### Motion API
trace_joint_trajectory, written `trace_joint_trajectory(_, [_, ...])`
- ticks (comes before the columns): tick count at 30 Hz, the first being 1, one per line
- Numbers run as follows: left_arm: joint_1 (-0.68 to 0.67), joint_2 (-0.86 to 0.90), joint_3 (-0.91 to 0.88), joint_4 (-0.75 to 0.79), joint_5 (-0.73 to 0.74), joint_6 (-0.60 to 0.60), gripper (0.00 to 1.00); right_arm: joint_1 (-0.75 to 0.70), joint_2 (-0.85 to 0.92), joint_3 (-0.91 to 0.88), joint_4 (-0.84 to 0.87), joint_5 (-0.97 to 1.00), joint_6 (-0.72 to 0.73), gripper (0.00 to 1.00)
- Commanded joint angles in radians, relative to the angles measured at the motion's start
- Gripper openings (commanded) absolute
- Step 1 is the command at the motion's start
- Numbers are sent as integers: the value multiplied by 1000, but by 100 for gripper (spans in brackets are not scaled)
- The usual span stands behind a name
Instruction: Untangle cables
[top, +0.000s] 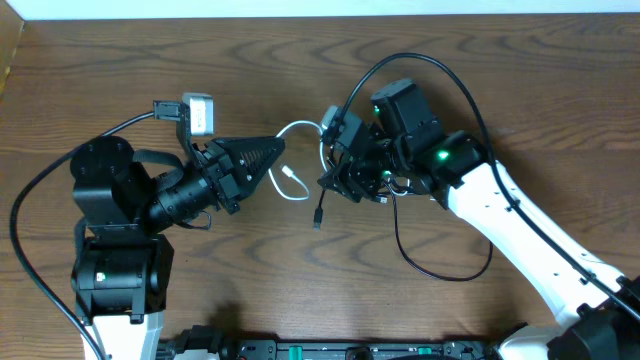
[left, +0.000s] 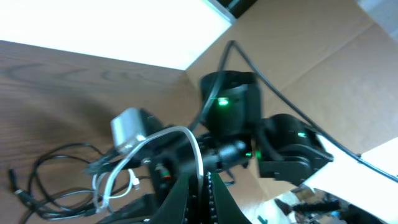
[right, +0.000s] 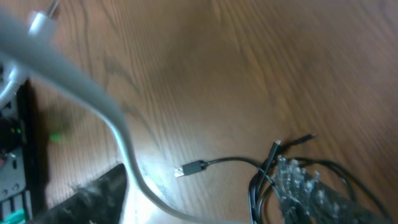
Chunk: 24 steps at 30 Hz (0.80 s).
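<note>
"Two arms were on my screens, the left arm (top: 120, 200) and the right arm (top: 520, 230), both reaching over the wooden bench (top: 540, 60) toward its middle. What did you want first?"

"The pincers."

"The left pincer (left: 202, 186) was clenched. Its tips met on the white cable (left: 194, 149), pinching it where the cord arched up. The right pincer (top: 336, 172) stood released, with its fingers (right: 311, 193) wide apart in its own wrist view and gripping nothing I could see."

"And the cables?"

"The black cable (top: 440, 272) was the longer one. On the overhead, one loop of it lay on the bench beside the right arm, and a bunch of strands sat right at the right pincer. In the right wrist view they crowded against one finger, but I couldn't tell whether they touched it. The white cable ran from the left tips in a curve across to the right pincer, with a small loop hanging in the air between them."

"Plugs?"

"A black plug (right: 189, 168) lay loose on the bench just beside the right pincer. A white plug (left: 135, 182) hung near the left tips."
</note>
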Motion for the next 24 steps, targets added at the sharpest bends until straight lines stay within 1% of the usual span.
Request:
trace_joint_trajectory(1, [-2,-5,27,20,70,-42,7,7,33,-2,3,14,-10,55])
trace_joint_trajectory(3, [-2,-5,27,20,71,-42,7,7,34,-2,3,45,-10,52])
trace_joint_trajectory(4, [-2,-5,27,20,71,-42,7,7,34,-2,4,55,-10,48])
trace_joint_trajectory(5, [-2,-5,27,20,70,-42,7,7,34,-2,4,64,-10,39])
trace_joint_trajectory(6, [-2,-5,27,20,70,-42,7,7,34,-2,3,68,-9,26])
trace_joint_trajectory(7, [-2,-5,27,20,70,-41,7,7,34,-2,1,68,-1,16])
trace_joint_trajectory(9, [-1,-3,27,20,69,-41,7,7,34,-2,-4,68,2,10])
trace_joint_trajectory(10, [-1,-2,27,20,66,-41,7,7,34,-2,-9,68,2,2])
trace_joint_trajectory(12, [-1,-1,27,20,63,-35,7,7,34,-2,-23,75,2,1])
trace_joint_trajectory(14, [-1,2,27,18,63,-4,7,7,34,-2,-40,100,3,1])
trace_joint_trajectory(16, [-1,4,27,14,62,18,8,7,34,-2,-51,161,43,1])
trace_joint_trajectory(18, [-1,10,26,-15,43,59,7,5,34,-2,-64,279,106,1])
trace_joint_trajectory(21, [-1,19,26,-130,-70,127,8,-9,33,-2,-84,522,248,1])
trace_joint_trajectory(22, [-1,23,26,-175,-117,151,14,-16,33,-2,-91,593,293,1])
trace_joint_trajectory(23, [-1,29,26,-209,-153,163,17,-22,32,-2,-95,632,309,1])
trace_joint_trajectory(24, [-1,37,26,-255,-203,172,27,-32,31,2,-102,681,315,1])
